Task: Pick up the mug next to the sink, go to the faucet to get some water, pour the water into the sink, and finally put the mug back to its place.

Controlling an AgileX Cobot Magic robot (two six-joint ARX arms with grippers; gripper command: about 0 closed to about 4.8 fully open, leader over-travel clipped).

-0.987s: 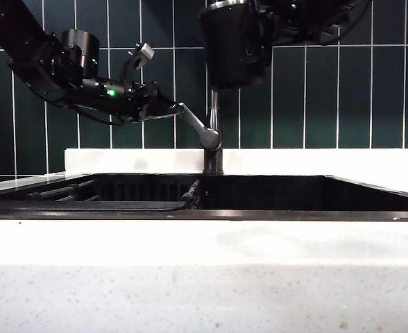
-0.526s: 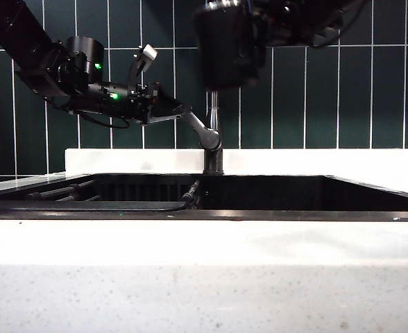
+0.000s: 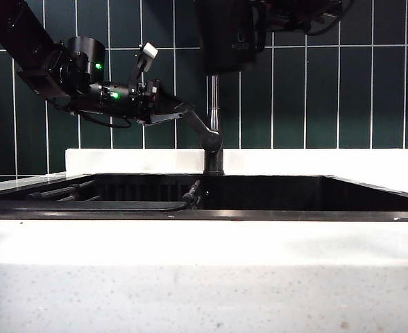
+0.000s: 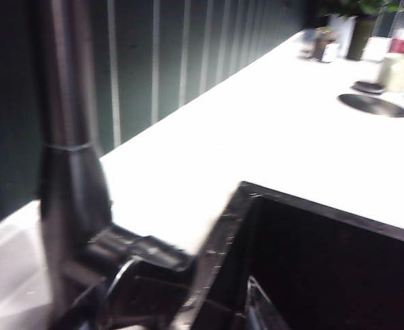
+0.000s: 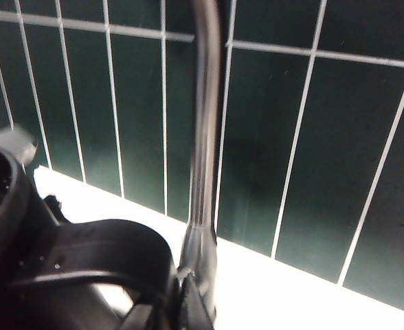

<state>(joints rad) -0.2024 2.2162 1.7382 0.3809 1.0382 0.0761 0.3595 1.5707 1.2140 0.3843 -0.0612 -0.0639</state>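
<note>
The black mug (image 3: 225, 35) hangs high above the sink (image 3: 273, 194), in front of the upper part of the faucet pipe (image 3: 214, 114). My right gripper (image 3: 258, 19) holds it from the right, shut on its handle (image 5: 99, 247); the fingers (image 5: 192, 309) show beside the pipe (image 5: 203, 137). My left gripper (image 3: 168, 106) stands open at the tip of the faucet's slanted lever (image 3: 198, 126). In the left wrist view the lever (image 4: 137, 249) lies just ahead of the open left gripper (image 4: 188, 306). No water shows.
A white speckled counter (image 3: 204, 277) fronts the sink, with a white ledge (image 3: 329, 159) and dark green tiles behind. A slatted rack (image 3: 65, 193) lies in the sink's left part. Far along the counter stand small containers (image 4: 367, 41) and a round recess (image 4: 370, 104).
The right gripper has lifted the mug higher, so its top now leaves the exterior view. The left gripper has moved slightly right, against the lever's tip, with its wrist turning.
</note>
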